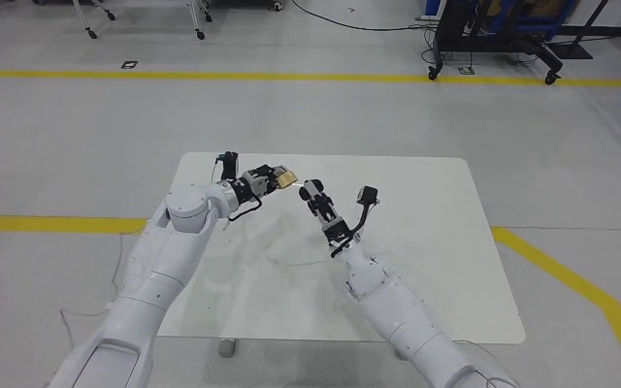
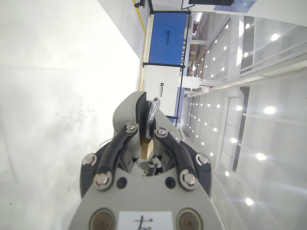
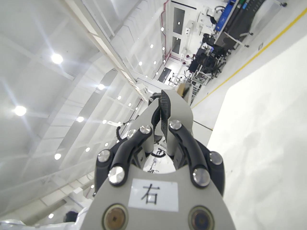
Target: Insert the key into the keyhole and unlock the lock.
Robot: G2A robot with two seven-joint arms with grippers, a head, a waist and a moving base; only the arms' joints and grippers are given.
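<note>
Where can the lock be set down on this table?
Widest bare patch: table surface between the right arm and the table's right edge. Another lies along the near edge between the two arms. Crowded at the far middle, where the left gripper with the lock faces the right gripper.

Bright, even overhead light from starburst ceiling lamps (image 3: 57, 58), white glare across the table (image 2: 60, 48), fisheye-bent edges.
</note>
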